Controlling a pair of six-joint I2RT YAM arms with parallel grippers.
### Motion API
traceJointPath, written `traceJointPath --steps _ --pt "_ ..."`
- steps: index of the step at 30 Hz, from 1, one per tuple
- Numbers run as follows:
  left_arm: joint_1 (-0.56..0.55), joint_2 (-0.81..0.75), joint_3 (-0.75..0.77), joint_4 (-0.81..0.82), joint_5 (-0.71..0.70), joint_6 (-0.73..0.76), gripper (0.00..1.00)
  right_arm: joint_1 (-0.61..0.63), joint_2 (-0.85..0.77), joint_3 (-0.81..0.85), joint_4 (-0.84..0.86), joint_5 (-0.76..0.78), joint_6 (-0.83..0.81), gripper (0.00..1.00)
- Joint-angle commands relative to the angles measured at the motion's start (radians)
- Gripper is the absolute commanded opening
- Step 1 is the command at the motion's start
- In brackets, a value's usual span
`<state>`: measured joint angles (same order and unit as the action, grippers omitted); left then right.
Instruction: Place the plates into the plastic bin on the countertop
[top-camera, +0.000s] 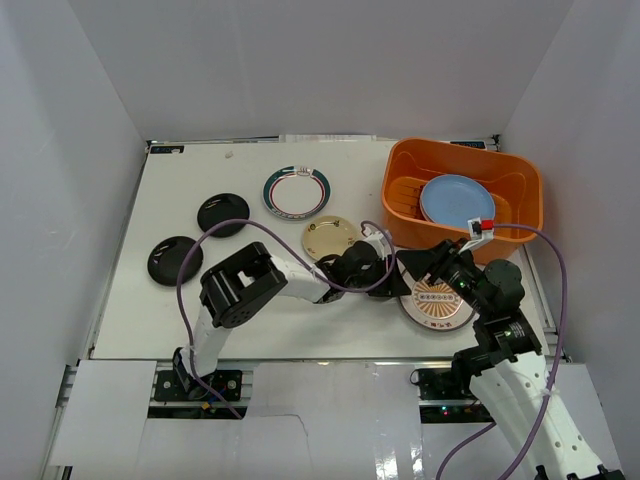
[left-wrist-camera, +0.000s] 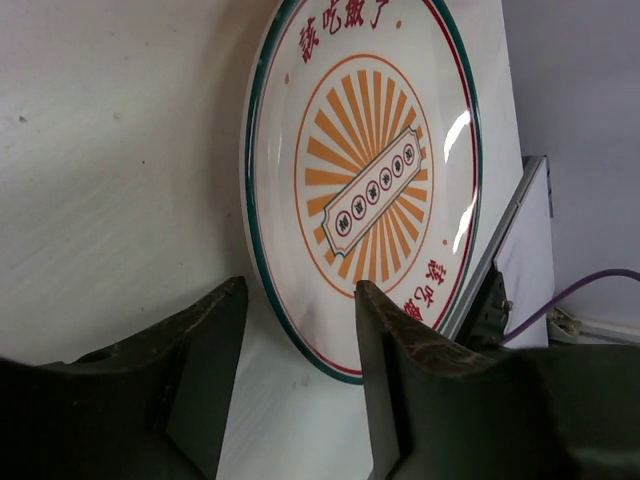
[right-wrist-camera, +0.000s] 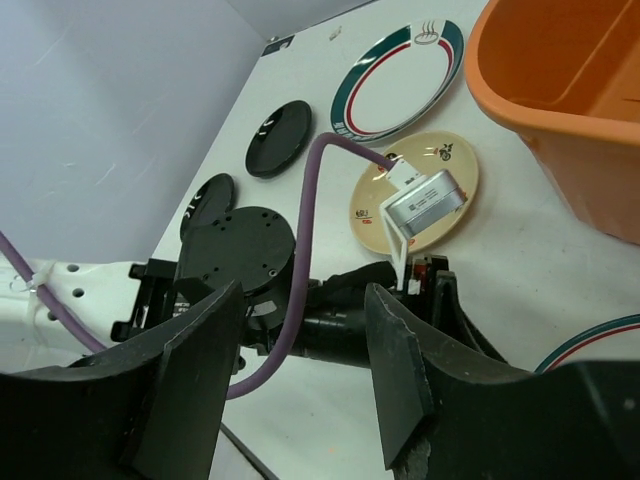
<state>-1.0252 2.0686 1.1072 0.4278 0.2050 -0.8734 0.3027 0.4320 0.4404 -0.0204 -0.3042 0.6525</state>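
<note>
Left gripper (left-wrist-camera: 300, 292), jaws apart, straddles the rim of an orange-rayed plate (left-wrist-camera: 370, 190) on the desk (left-wrist-camera: 120, 180); right gripper (right-wrist-camera: 305, 295), also apart and empty, hovers nearby.

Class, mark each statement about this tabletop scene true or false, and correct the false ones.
1. A light blue plate lies in the orange bin. True.
2. Three black plates are in view. False: two black plates lie on the countertop.
3. The left tool has its fingers either side of the sunburst-patterned plate at its rim. True.
4. The sunburst-patterned plate is in the bin. False: it lies on the countertop near the front edge.
5. The right tool holds the cream plate. False: it is open and empty; that plate lies on the countertop.
</note>
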Motion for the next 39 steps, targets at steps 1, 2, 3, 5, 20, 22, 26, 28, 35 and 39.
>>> traceJointPath --steps 1,2,3,5,20,22,26,28,35,39 --pt "-0.006 0.041 0.036 -0.027 -0.033 -0.012 0.57 0.004 -0.03 -0.009 0.019 -0.033 0.012 0.57" --pt "-0.006 0.048 0.04 -0.029 -0.036 -0.015 0.55 0.004 -0.033 -0.011 -0.008 -0.035 0.01 0.57" --pt "-0.006 0.054 0.046 -0.032 -0.042 -0.016 0.5 0.004 -0.035 -0.009 -0.01 -0.038 0.01 0.57" --pt "-0.006 0.07 0.059 -0.035 -0.049 -0.016 0.43 0.004 -0.038 -0.003 -0.026 -0.042 0.003 0.57" --pt "0.023 -0.448 -0.361 0.037 -0.068 0.002 0.0 0.006 -0.026 0.095 -0.167 -0.115 -0.066 0.73" --pt "0.042 -0.557 -0.406 -0.029 -0.094 0.023 0.0 0.006 -0.018 0.1 -0.173 -0.119 -0.077 0.81" --pt "0.121 -0.818 -0.51 -0.148 -0.092 0.05 0.0 0.009 0.013 0.107 -0.182 -0.124 -0.109 0.94" --pt "0.2 -0.977 -0.573 -0.208 -0.073 0.047 0.0 0.012 0.054 0.104 -0.188 -0.151 -0.128 0.98" --pt "0.318 -1.265 -0.621 -0.409 -0.059 0.077 0.0 0.035 0.137 0.05 -0.074 -0.245 -0.096 0.97" --pt "0.323 -1.291 -0.624 -0.409 -0.058 0.082 0.0 0.094 0.197 0.044 -0.004 -0.26 -0.051 0.88"
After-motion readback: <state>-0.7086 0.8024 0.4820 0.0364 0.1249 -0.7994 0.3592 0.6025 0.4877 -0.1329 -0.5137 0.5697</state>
